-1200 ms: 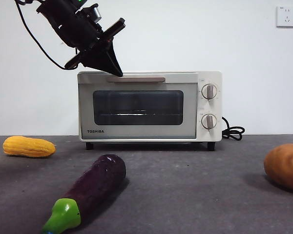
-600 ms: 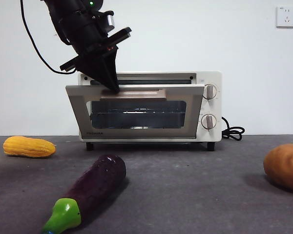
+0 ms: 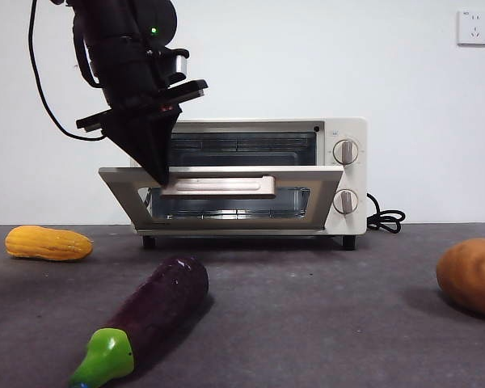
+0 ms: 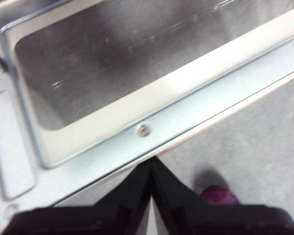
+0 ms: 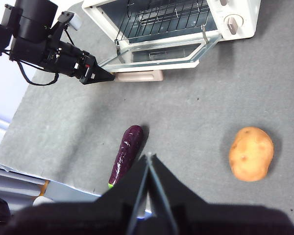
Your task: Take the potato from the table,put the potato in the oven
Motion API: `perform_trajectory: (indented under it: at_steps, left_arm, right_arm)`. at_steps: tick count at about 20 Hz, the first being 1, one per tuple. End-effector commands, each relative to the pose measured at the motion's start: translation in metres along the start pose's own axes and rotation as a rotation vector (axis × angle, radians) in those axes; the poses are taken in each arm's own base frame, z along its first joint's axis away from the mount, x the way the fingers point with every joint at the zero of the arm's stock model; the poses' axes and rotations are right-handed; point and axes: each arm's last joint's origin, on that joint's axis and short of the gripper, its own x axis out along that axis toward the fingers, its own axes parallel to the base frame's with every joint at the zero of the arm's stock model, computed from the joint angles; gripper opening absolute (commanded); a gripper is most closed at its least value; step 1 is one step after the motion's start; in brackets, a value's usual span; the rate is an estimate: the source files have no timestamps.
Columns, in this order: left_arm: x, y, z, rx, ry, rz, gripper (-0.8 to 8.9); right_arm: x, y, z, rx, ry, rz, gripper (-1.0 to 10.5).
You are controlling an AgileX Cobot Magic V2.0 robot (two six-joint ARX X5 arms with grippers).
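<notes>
The orange-brown potato [image 3: 471, 276] lies on the grey table [image 3: 323, 323] at the far right, well away from both grippers; the right wrist view shows the potato [image 5: 251, 153] from high above. The cream oven [image 3: 347, 174] stands at the back with its glass door [image 3: 323, 202] tilted about halfway down. My left gripper [image 3: 160, 178] is shut, its tip pressed on the door's top edge at the left end of the beige handle [image 3: 222, 187]; the left wrist view shows the gripper [image 4: 152, 160] against the door frame. My right gripper [image 5: 149, 157] hangs shut, high over the table.
A purple eggplant [image 3: 158, 303] with a green stem lies front left. A yellow corn cob [image 3: 47, 243] rests at the far left. The oven's black cord [image 3: 385, 218] coils to its right, and a wire rack [image 5: 166, 17] sits inside the oven.
The oven door went from closed to about half open. The left gripper moved down and slightly left with the door's top edge.
</notes>
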Motion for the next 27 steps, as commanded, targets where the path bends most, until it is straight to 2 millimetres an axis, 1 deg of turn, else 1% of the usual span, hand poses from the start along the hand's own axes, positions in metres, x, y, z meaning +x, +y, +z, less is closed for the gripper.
perform_trajectory:
  at_steps: [1, 6, 11, 18, 25, 27]
  left_arm:
    - [0.014, 0.008, 0.003, -0.003, -0.003, 0.048, -0.06]
    - [0.016, 0.008, 0.002, -0.002, 0.01, 0.046, -0.06]
    - [0.027, 0.006, -0.004, -0.003, 0.095, 0.044, -0.06]
    - [0.027, -0.004, -0.011, 0.029, 0.172, 0.035, -0.06]
    - [0.026, -0.007, -0.016, 0.031, 0.22, 0.031, -0.06]
    - [0.021, -0.009, -0.017, 0.042, 0.219, 0.015, -0.06]
  right_arm:
    - [-0.001, 0.001, 0.001, -0.018, -0.009, 0.003, 0.0]
    - [-0.001, 0.001, 0.001, -0.018, -0.009, 0.003, 0.0]
    - [-0.001, 0.001, 0.001, -0.019, -0.009, 0.003, 0.0]
    - [-0.001, 0.001, 0.001, -0.031, -0.01, -0.007, 0.0]
    - [-0.001, 0.001, 0.0, -0.052, -0.005, -0.01, 0.0]
    - [0.001, -0.001, 0.001, -0.049, 0.009, -0.034, 0.0]
